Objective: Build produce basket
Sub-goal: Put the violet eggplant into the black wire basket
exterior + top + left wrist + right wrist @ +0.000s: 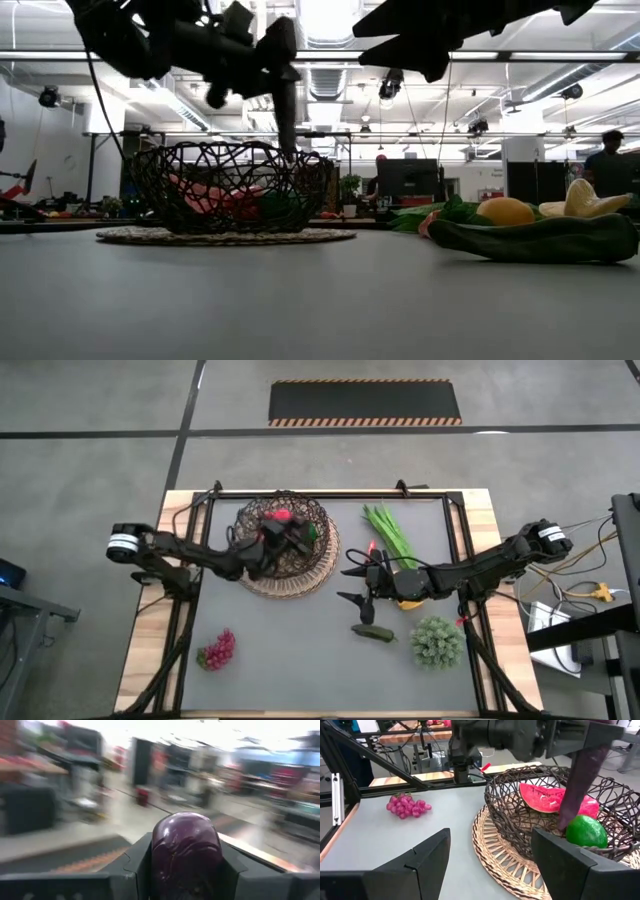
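Table [300, 660] first: a grey top with wooden edges, carrying everything else. Basket [285, 545] sits on its far left part, a dark openwork bowl on a tan woven disc [495, 855]. Inside it lie a watermelon slice [545, 799] and a round green fruit [586, 831].

Left gripper [290, 540] hangs over the basket, its fingers clamped on a dark purple eggplant [186, 851]; in the right wrist view the eggplant [580, 785] points down into the bowl, its tip just beside the green fruit. In the low view it hangs upright above the basket's rim.

Right gripper [358, 585] hovers over the middle of the table, its fingers [425, 860] spread apart with nothing between them.

Beyond the right gripper a bunch of long green stalks [390, 532] lies on the far side of the table. A frilly green head of lettuce [436, 641] sits toward the near right. A long green pepper lies just left of it, near the right gripper. Red grapes [216, 650] rest well apart from the rest at the near left. Beside the right arm sit an orange [505, 211] and a yellow fruit [585, 198], both behind the pepper in the low view.
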